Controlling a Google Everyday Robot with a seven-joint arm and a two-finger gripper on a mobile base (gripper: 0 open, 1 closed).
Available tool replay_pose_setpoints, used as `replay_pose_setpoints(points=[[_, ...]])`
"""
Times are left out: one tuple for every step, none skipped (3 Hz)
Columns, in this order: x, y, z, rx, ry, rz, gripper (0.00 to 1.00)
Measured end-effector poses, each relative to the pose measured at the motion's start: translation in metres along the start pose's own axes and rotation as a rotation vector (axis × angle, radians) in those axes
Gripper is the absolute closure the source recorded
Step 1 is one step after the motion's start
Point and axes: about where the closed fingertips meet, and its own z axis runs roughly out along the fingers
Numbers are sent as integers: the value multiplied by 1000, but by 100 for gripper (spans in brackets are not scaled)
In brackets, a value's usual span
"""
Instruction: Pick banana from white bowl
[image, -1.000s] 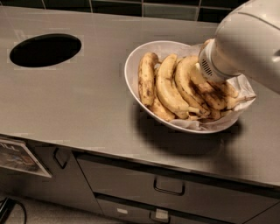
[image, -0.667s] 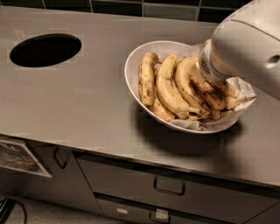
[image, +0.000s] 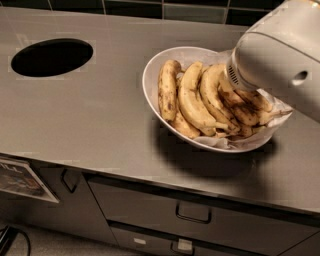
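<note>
Hardly anything is moving since earlier; the gripper (image: 239, 86) is hovering over the white bowl (image: 150, 75), grasp impossible to tell; it should be centring on the banana (image: 248, 113).

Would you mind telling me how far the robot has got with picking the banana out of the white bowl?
The approach looks done: the gripper sits low at the right side of the white bowl, over the brown-mottled banana. In hand: the grasp, which the arm's housing hides. Left: lifting it out, since it lies in the bowl among the other bananas.
</note>
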Motion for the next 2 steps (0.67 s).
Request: replay_pose_setpoints(points=[[5, -2, 2, -20, 7, -10, 68], [5, -1, 2, -21, 8, -11, 91]])
